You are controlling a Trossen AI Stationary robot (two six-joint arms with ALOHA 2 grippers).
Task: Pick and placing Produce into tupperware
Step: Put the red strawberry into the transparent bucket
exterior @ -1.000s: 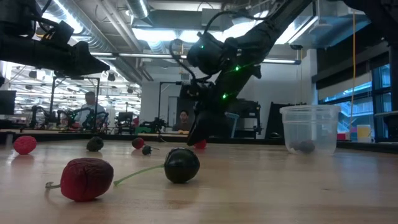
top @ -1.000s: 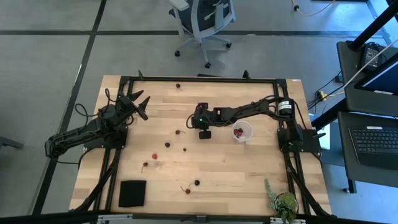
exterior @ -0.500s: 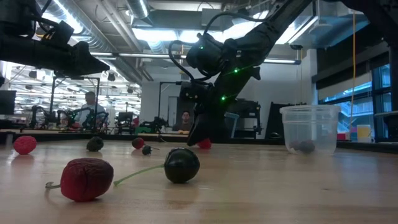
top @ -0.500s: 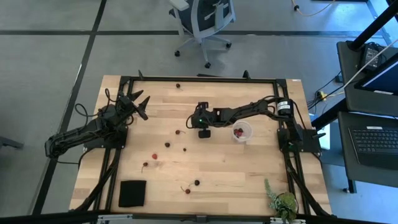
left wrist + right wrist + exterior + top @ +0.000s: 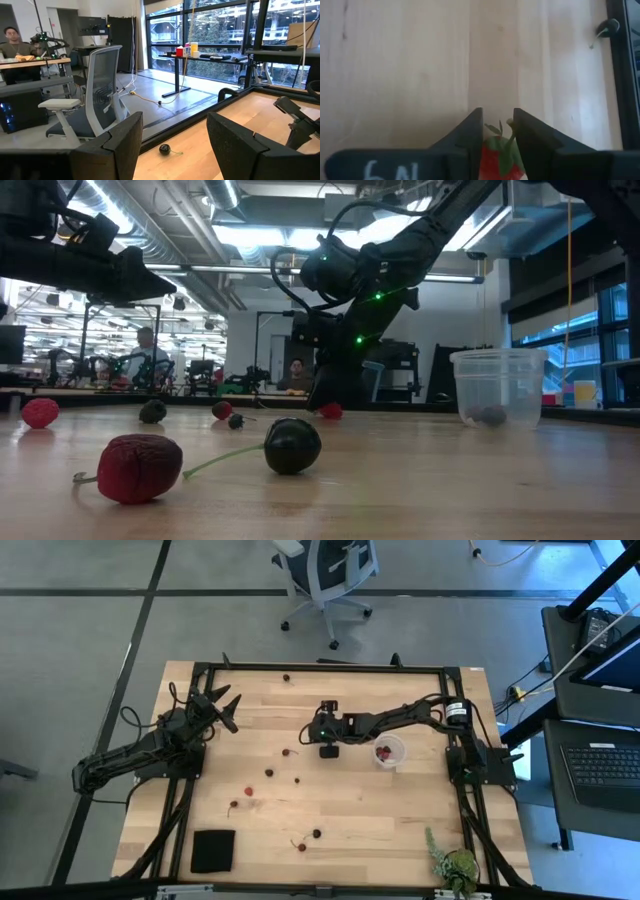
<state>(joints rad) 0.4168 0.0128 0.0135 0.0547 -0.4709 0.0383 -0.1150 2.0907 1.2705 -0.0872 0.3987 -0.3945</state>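
Fingers [image 5: 470,131] around red fruit [image 5: 501,159] (upright)

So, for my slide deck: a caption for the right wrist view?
Right tool closing on a red fruit with green leaves, above the wooden table.

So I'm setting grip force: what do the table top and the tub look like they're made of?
Table top: pale wood in glued strips, with a matte, lightly sealed look; plank seams and grain show. Tub: thin translucent plastic, probably smooth, since a dark fruit shows through its wall and its rim looks pale.
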